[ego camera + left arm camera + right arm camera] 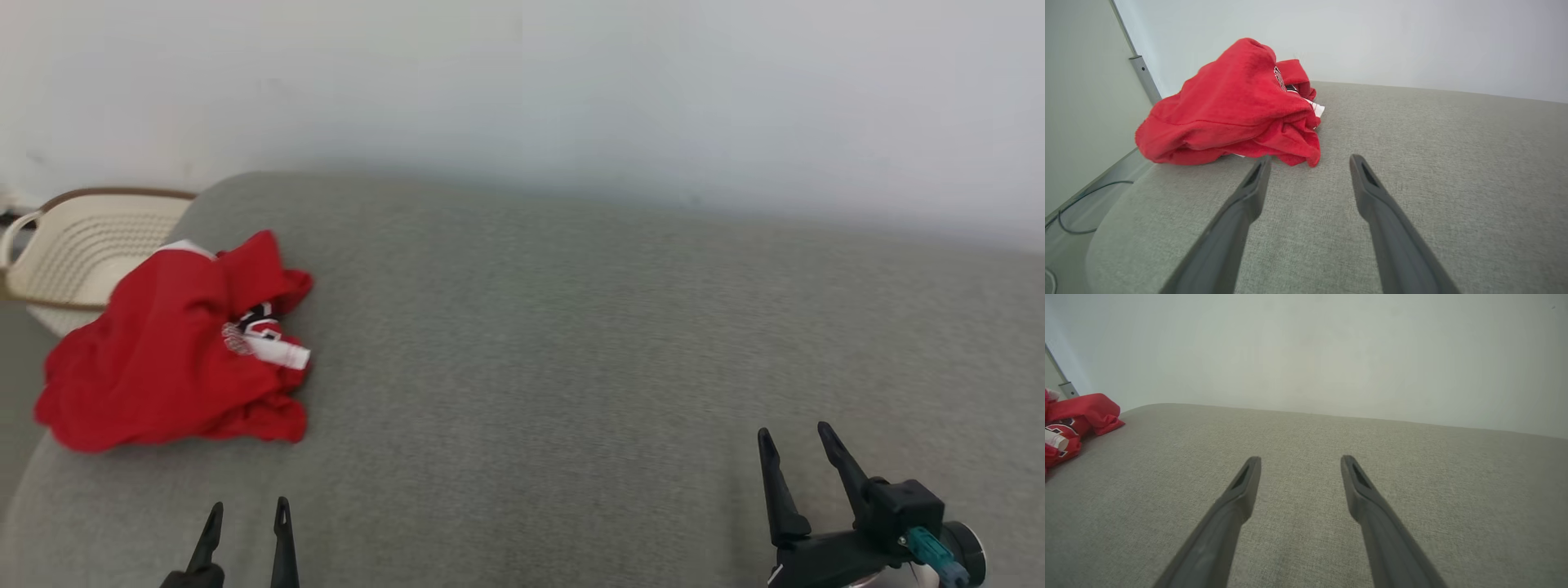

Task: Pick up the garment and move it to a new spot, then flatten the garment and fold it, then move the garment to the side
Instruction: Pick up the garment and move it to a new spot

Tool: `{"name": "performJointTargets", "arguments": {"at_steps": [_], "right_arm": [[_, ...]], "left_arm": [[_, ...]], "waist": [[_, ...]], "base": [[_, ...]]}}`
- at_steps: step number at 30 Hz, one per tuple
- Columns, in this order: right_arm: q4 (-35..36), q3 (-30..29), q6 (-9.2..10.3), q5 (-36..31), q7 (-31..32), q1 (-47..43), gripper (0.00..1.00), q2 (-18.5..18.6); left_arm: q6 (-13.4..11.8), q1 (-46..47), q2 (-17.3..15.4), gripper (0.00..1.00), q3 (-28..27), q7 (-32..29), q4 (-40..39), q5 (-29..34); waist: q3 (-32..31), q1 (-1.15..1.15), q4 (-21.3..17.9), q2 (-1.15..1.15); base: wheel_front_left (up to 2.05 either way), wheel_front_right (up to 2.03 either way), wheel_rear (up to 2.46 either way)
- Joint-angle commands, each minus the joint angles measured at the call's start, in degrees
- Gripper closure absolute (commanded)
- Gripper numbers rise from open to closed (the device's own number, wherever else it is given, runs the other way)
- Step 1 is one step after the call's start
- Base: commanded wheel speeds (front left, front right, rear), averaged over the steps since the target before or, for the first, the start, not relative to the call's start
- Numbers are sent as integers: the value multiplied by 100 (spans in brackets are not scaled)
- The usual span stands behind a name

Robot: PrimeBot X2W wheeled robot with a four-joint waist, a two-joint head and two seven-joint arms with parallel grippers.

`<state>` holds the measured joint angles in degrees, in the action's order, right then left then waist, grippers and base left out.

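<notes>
A crumpled red garment (163,351) lies in a heap at the left edge of the desk (571,343), nearer the far left corner than the near one. The desk is covered in grey fabric and has rounded corners. A white strip and some black-and-white lettering show among the garment's folds on its right side. In the left wrist view the garment (1229,106) is bunched high, with its lowest hem resting on the fabric. Nothing holds it.

The left gripper (249,505) is at the near edge, close to the near left corner, with its fingers apart and empty. They point toward the garment and stop just short of it. In its own view the left gripper (1310,163) has the hem just beyond its fingertips.

The right gripper (793,431) is over the near right part of the desk, well apart from the garment. Its fingers are also spread wide, with nothing between them. In the right wrist view, bare fabric lies ahead of the right gripper (1300,458) and the garment (1077,416) is at the far left.

A cream basket (82,245) stands beyond the far left corner. A pale wall (522,82) runs behind the far edge.
</notes>
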<state>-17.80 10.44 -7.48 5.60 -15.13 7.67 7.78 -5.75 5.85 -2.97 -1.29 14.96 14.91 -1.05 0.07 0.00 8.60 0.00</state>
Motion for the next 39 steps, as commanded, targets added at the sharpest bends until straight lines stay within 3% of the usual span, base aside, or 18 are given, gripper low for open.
{"name": "performJointTargets", "arguments": {"at_steps": [1,10,16,25,30,39], "right_arm": [[-24,26,-2,48,-5,-18,0,35],[-103,206,-2,148,-5,-51,0,-23],[-151,377,-2,195,-5,50,0,-52],[-147,468,-2,293,-5,143,0,94],[-95,483,-2,297,-5,246,0,268],[12,661,-2,365,-5,575,0,601]], "left_arm": [[3,-107,-16,0,10,36,24,31],[21,-231,-36,0,-112,35,46,-1],[76,-248,-49,0,-194,35,54,-24],[221,135,-31,0,-467,34,245,-226],[526,584,-25,0,-624,35,385,-348],[971,1928,-490,0,-703,34,1091,-140]], "waist": [[39,0,714,0],[5,0,1497,0],[6,0,1651,0],[303,0,1311,0],[609,0,1079,0],[1231,0,731,0]], "base": [[0,0,0],[0,0,0],[0,0,0],[0,0,0],[0,0,0],[0,0,0]]}}
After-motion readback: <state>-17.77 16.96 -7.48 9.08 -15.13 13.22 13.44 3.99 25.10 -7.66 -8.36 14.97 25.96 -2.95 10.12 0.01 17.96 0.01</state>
